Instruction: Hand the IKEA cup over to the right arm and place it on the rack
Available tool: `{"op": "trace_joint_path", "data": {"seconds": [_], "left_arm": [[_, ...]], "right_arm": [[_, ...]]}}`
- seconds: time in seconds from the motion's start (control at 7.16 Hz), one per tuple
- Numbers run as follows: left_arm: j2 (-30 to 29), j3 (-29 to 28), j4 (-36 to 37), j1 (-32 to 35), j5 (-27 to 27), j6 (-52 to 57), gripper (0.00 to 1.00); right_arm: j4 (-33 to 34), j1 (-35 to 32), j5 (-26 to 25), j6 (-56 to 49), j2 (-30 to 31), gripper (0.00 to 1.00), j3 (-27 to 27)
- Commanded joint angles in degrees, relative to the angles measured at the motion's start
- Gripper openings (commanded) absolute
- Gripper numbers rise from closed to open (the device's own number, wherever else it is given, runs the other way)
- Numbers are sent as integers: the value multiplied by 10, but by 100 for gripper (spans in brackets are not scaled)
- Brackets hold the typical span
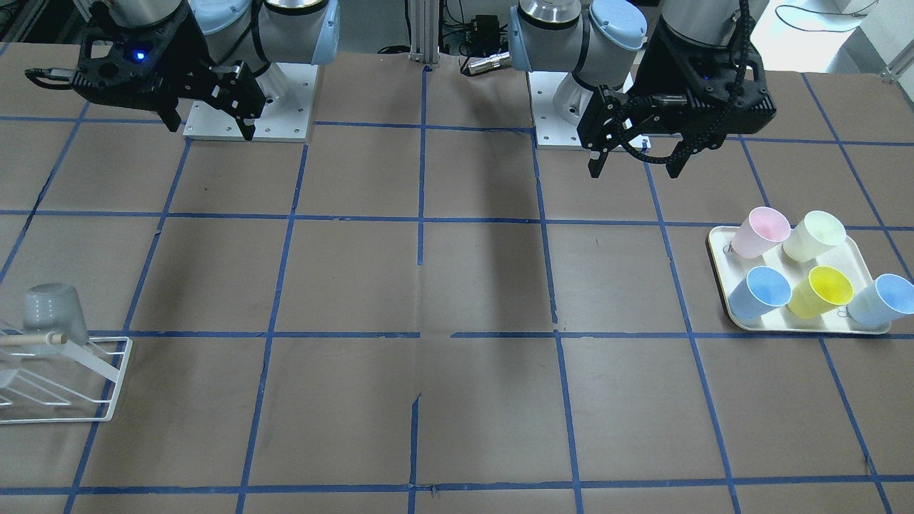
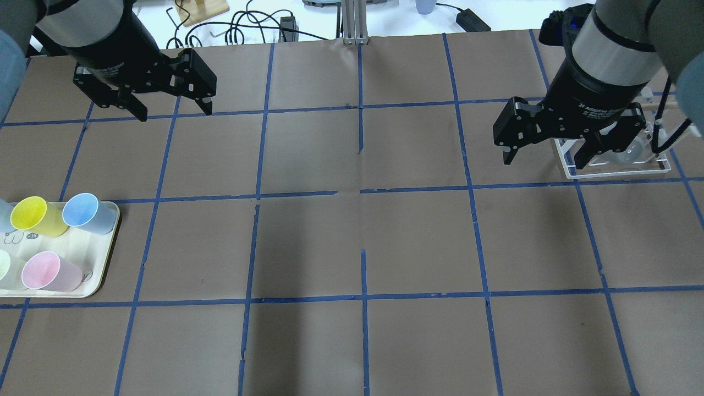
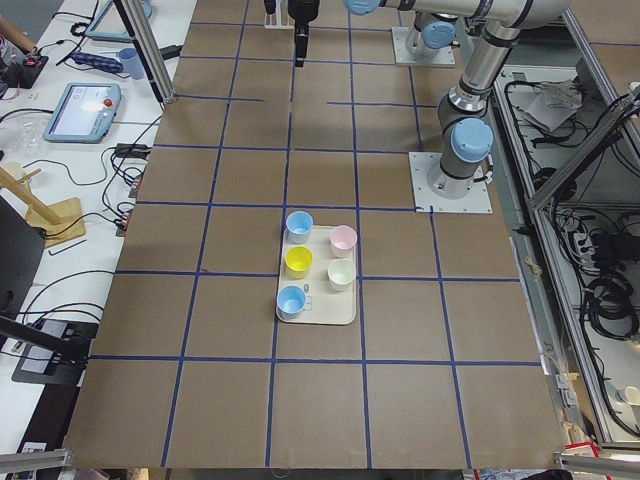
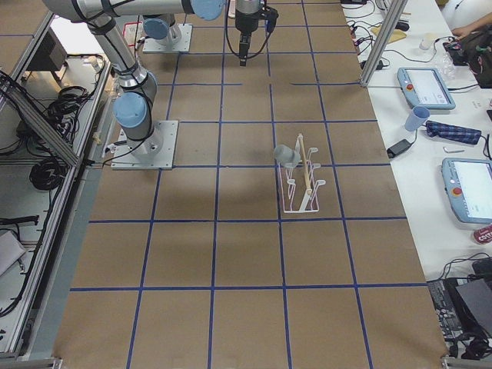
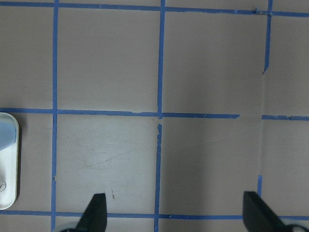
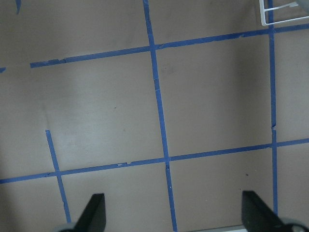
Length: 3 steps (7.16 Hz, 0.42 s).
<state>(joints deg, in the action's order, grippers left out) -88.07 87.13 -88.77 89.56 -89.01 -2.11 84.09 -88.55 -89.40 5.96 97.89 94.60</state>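
Note:
The grey IKEA cup [image 1: 53, 312] sits mouth down on the white wire rack [image 1: 107, 385], at the end by the wooden dowel. It also shows in the exterior right view [image 4: 287, 155]. In the overhead view the rack [image 2: 616, 175] is partly hidden behind my right gripper [image 2: 543, 160]. That gripper is open and empty, raised above the table beside the rack. It also shows in the front view [image 1: 211, 128]. My left gripper [image 2: 175, 113] is open and empty, raised on the far side of the table. It also shows in the front view [image 1: 634, 171].
A cream tray [image 1: 720, 250] holds a pink cup [image 1: 760, 232], a cream-green cup [image 1: 814, 235], a yellow cup [image 1: 821, 291] and two light-blue cups [image 1: 760, 293]. The tray's edge [image 5: 9, 159] shows in the left wrist view. The rack's corner [image 6: 285, 17] shows in the right wrist view.

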Motion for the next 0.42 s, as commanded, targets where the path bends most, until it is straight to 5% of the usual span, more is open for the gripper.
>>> {"op": "trace_joint_path", "data": {"seconds": [0.0,0.28], "left_arm": [[-1,1,0,0,1,0,100],[-1,1,0,-1,1,0,100]], "right_arm": [[-1,2,3,3,5,100,3],[0,2,4,6,5,100,4]]}}
